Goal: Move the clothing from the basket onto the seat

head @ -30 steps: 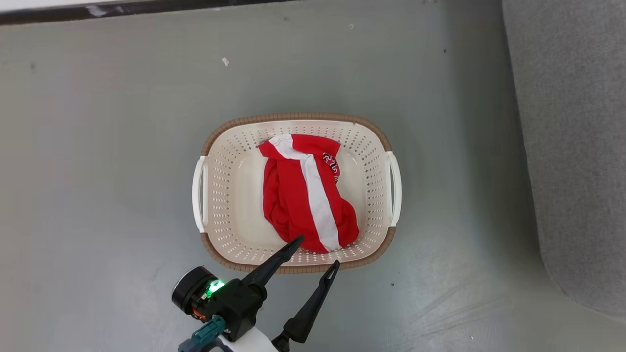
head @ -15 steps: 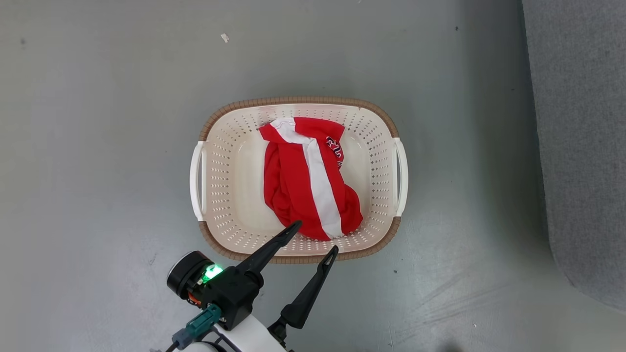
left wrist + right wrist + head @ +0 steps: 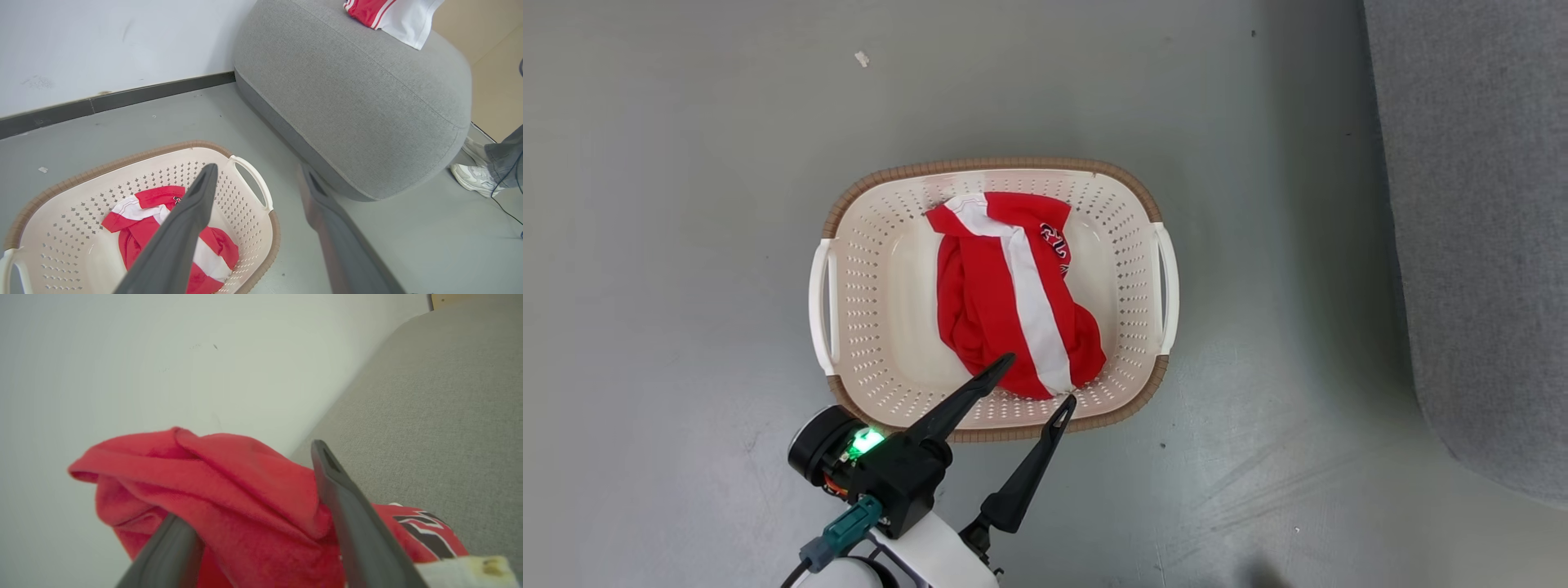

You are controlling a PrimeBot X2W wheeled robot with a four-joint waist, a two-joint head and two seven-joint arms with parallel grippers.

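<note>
- Left gripper (image 3: 1039, 380) has crept further over the basket (image 3: 992, 164) rim, fingers spread above the clothing (image 3: 980, 302) inside.
- Wrist views add a garment (image 3: 402, 16) on the seat (image 3: 359, 102), right gripper (image 3: 249, 481) spread around it.
- Open floor (image 3: 686, 245) rings the basket; seat lies right.

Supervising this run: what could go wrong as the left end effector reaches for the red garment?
The open left end effector hovers by the basket rim, so one finger might snag the wall and drag it. It may pinch only the edge of the red garment, which could slip.
</note>
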